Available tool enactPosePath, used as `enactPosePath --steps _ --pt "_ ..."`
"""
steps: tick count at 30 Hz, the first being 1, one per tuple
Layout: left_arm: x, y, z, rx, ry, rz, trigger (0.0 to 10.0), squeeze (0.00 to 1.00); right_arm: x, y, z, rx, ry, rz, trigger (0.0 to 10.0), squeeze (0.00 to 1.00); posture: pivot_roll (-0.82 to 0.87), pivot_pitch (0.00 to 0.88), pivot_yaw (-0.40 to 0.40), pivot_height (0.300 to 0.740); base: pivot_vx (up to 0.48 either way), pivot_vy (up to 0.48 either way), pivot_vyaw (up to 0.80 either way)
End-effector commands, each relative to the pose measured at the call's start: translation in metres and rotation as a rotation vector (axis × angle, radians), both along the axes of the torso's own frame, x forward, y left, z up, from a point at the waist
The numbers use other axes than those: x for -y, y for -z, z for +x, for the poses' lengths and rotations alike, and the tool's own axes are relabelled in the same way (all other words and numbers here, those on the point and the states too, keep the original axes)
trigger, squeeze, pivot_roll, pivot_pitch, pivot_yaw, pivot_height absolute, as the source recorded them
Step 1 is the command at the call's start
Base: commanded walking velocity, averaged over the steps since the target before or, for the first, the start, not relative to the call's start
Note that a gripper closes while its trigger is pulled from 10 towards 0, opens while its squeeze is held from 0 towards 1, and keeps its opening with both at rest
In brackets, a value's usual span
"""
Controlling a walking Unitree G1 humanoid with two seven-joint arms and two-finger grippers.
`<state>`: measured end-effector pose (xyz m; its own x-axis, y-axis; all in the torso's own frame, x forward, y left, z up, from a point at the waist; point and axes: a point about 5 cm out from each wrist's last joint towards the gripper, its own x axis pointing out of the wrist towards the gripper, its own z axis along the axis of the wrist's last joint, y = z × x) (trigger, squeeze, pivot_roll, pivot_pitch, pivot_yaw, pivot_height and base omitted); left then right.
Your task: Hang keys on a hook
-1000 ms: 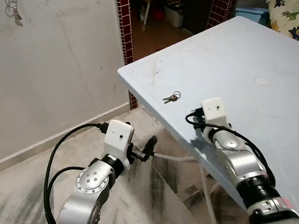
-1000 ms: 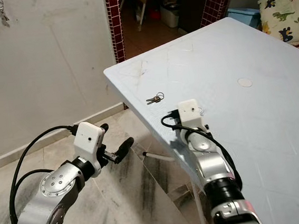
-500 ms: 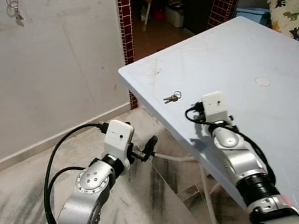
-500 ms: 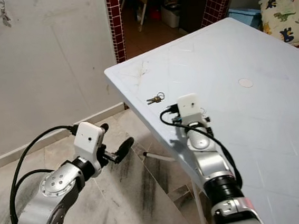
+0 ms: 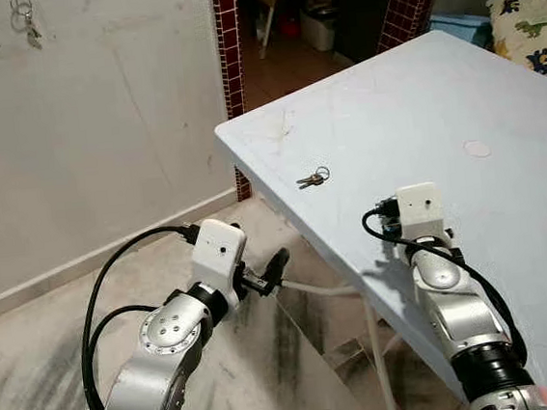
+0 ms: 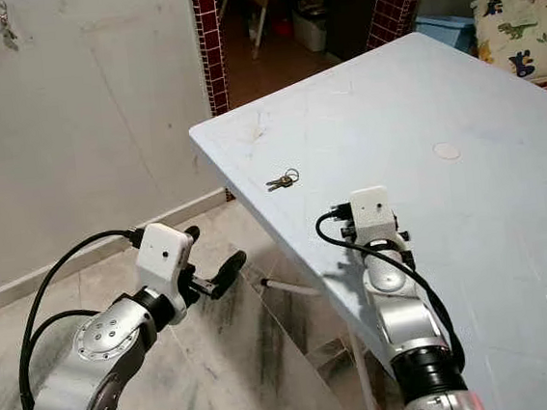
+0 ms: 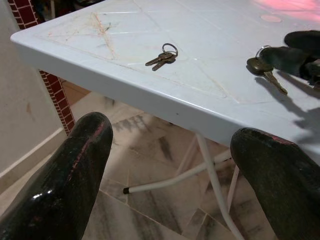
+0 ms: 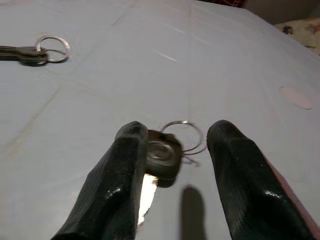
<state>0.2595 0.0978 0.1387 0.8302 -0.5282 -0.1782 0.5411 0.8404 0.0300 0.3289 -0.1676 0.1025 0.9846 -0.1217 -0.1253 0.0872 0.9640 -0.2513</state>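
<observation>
Pick-up step: our right hand (image 8: 175, 160) open around a key (image 8: 162, 157) on the tabletop (image 5: 494, 77); we close next; left hand (image 7: 175, 165) open, idle

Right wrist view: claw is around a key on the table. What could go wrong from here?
1. The key sits against one finger of the open right claw, not centred. Closing may catch only its edge or the ring, and it could twist out.
2. The table looks smooth, so a nudge might slide the key away.
3. A second key bunch lies close by and could be bumped.
</observation>
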Motion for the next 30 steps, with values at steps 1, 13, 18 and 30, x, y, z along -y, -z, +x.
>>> enactPosePath --steps 1,13,18,30 --pt "0.001 0.001 -0.001 -0.001 0.006 0.008 10.0 0.00 0.001 0.002 -0.003 -0.016 0.004 0.007 10.0 0.00 0.21 0.085 -0.045 0.740 0.000 0.000 0.00" --pt "0.001 0.001 0.000 -0.001 0.010 0.011 10.0 0.00 -0.015 0.012 0.001 -0.081 -0.008 -0.007 10.0 0.00 0.22 0.087 -0.042 0.740 0.000 0.000 0.00" --pt "0.001 0.001 0.000 -0.001 0.009 0.012 10.0 0.00 -0.020 0.016 0.003 -0.105 -0.019 -0.012 5.6 0.00 0.22 0.089 -0.044 0.740 0.000 0.000 0.00" --pt "0.001 0.001 -0.001 -0.003 0.007 0.011 10.0 0.00 -0.020 0.018 0.003 -0.107 -0.023 -0.010 0.0 0.00 0.22 0.092 -0.046 0.740 0.000 0.000 0.00"
